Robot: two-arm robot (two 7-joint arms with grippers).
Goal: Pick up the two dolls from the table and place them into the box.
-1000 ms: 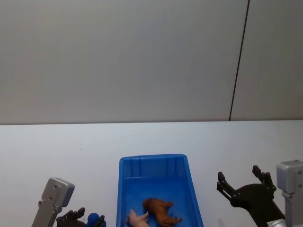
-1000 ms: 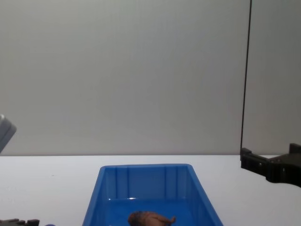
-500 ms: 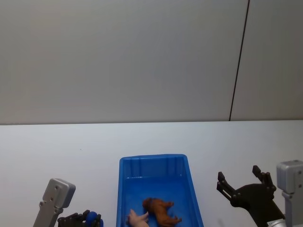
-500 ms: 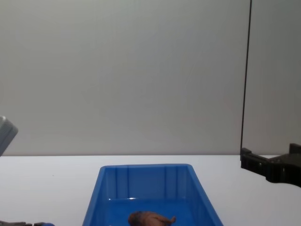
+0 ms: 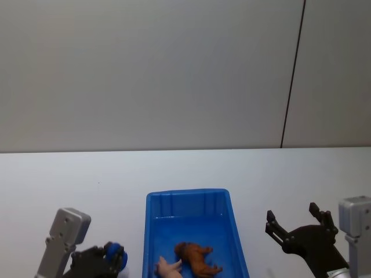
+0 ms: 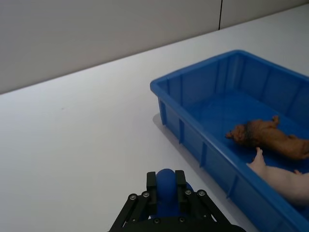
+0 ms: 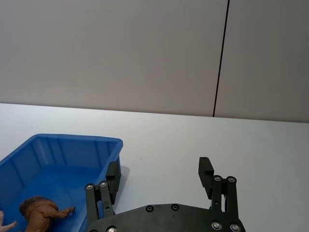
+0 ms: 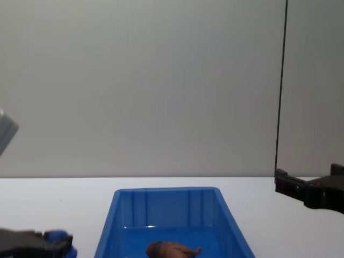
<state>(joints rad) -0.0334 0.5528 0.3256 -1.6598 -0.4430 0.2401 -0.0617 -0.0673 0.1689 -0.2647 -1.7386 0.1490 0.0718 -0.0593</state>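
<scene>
Resting on the white table [image 5: 69,174], the blue box [image 5: 152,231] already holds two dolls, brown [image 5: 197,258] and pink [image 5: 168,267], but you aren't finished. Left claw [image 6: 166,191] sits narrow left of the box, right claw [image 5: 295,225] wide on its right; park just the right and take the left's blue doll to the box.

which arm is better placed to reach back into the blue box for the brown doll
Right, probably. The right gripper is open and empty beside the box, on the side nearer the brown doll. The left gripper is closed on a small blue object.
</scene>
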